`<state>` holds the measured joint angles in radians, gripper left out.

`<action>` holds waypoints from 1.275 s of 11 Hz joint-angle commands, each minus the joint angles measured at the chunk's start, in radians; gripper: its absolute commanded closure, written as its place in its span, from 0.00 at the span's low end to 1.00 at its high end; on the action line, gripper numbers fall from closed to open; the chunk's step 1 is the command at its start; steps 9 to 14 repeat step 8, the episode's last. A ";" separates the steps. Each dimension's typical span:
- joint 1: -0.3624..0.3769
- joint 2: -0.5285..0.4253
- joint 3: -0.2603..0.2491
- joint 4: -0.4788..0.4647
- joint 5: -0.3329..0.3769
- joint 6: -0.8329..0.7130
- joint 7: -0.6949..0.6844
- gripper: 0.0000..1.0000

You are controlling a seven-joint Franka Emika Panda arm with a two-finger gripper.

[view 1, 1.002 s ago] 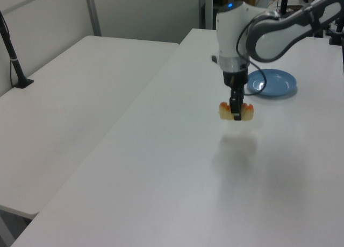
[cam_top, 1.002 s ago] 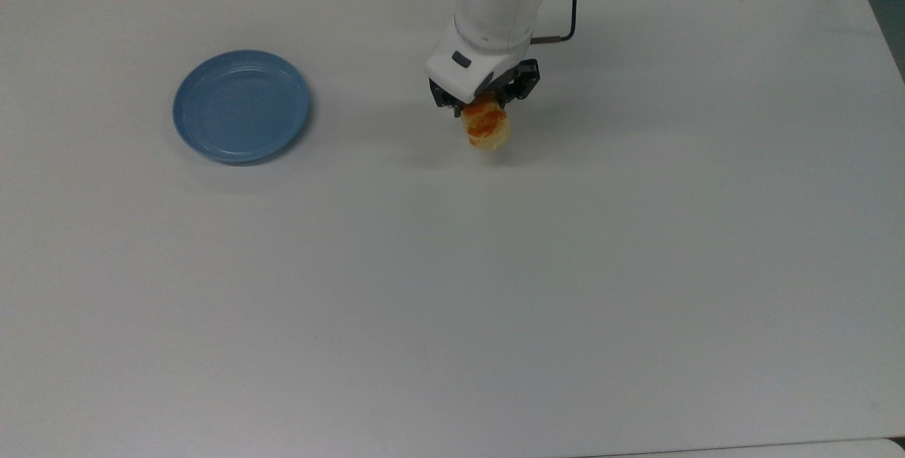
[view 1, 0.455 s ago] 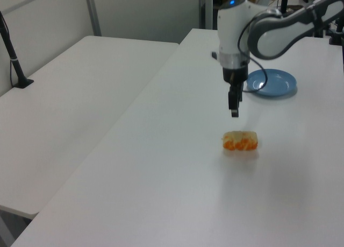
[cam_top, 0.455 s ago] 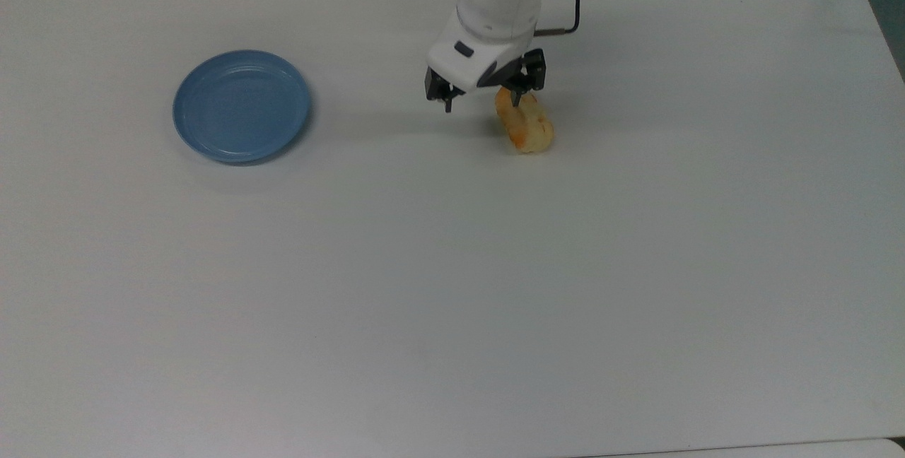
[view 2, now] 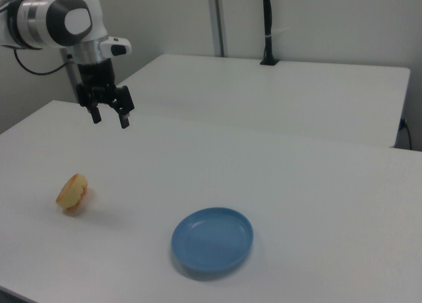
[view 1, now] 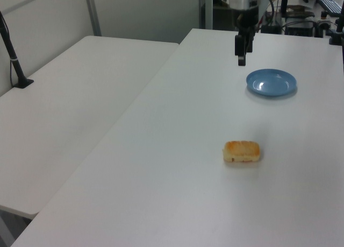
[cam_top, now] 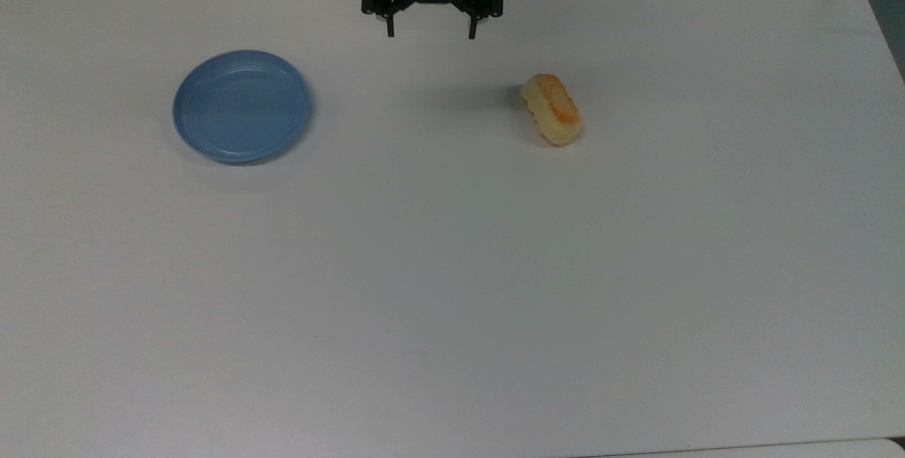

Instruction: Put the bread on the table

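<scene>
Top view: bread (cam_top: 551,118) lies on the table (cam_top: 452,267); gripper (cam_top: 430,35), fingers spread and empty, hangs apart, so little can go wrong.

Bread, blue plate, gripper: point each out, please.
bread (cam_top: 552,109): top view, glazed top of the bun.
blue plate (cam_top: 241,104): top view, bare centre of the dish.
gripper (cam_top: 430,27): top view, midway between its open fingertips.

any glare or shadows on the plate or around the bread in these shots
Left view: the blue plate carries a pale highlight near its left side. Top view: a soft grey shadow lies left of the bread on the table. Right view: faint shadow to the bread's right.
</scene>
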<state>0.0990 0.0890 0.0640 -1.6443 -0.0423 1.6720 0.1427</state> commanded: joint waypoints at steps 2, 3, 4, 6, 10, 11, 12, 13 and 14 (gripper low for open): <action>0.010 -0.018 -0.038 0.024 0.004 -0.024 -0.005 0.00; 0.007 -0.025 -0.058 0.030 0.010 -0.034 -0.005 0.00; 0.007 -0.025 -0.078 0.038 0.024 -0.035 -0.006 0.00; 0.007 -0.031 -0.101 0.044 0.028 -0.034 -0.005 0.00; 0.007 -0.032 -0.104 0.044 0.028 -0.035 -0.005 0.00; 0.007 -0.032 -0.104 0.044 0.028 -0.035 -0.005 0.00; 0.007 -0.032 -0.104 0.044 0.028 -0.035 -0.005 0.00; 0.007 -0.032 -0.104 0.044 0.028 -0.035 -0.005 0.00; 0.007 -0.032 -0.104 0.044 0.028 -0.035 -0.005 0.00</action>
